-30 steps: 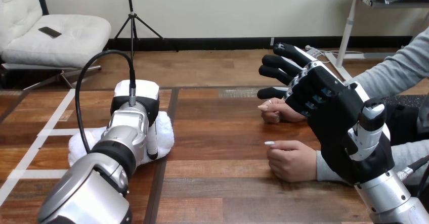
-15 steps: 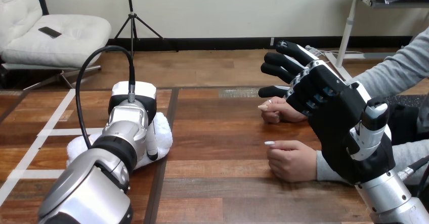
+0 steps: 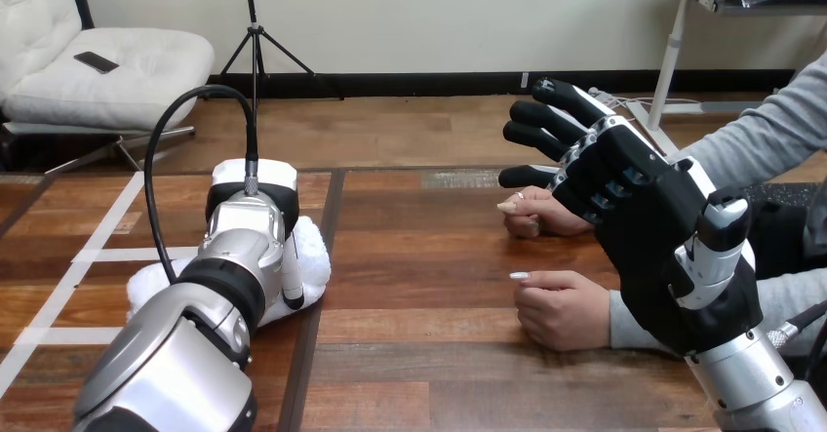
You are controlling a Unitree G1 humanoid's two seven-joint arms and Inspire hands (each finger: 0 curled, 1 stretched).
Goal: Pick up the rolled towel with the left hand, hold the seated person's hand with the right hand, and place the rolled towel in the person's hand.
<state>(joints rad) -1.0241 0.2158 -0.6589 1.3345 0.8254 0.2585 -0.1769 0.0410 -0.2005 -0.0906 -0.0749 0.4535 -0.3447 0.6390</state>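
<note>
The left hand (image 3: 255,190) sits at the left centre of the frame, on top of the towel (image 3: 314,247). Its white back shell and black wrist face the camera and hide its grasp, so I cannot tell whether it is closed on the towel. Against the frame of a second ago, the silver forearm has edged slightly leftward. A little less of the towel's right end shows past it.

The towel is a white, fluffy roll lying on the worktop (image 3: 419,256). One end pokes out at the arm's right and the other at its lower left.

The right hand (image 3: 644,227) is raised at the right of the frame, wide open. Its black fingers (image 3: 546,120) are straight and spread, pointing to the upper left. It stands a touch higher than a second ago and has barely changed over the last half second.

The fingertips lie over the person's upper hand (image 3: 536,213) in the frame; whether they touch it cannot be told. The person's lower hand (image 3: 564,307) rests just left of the right hand's palm. Both of the person's hands lie loosely curled on the worktop, as before.

The worktop is dark brown wooden planking with a visible grain. Pale tape (image 3: 117,255) crosses it at the left.
</note>
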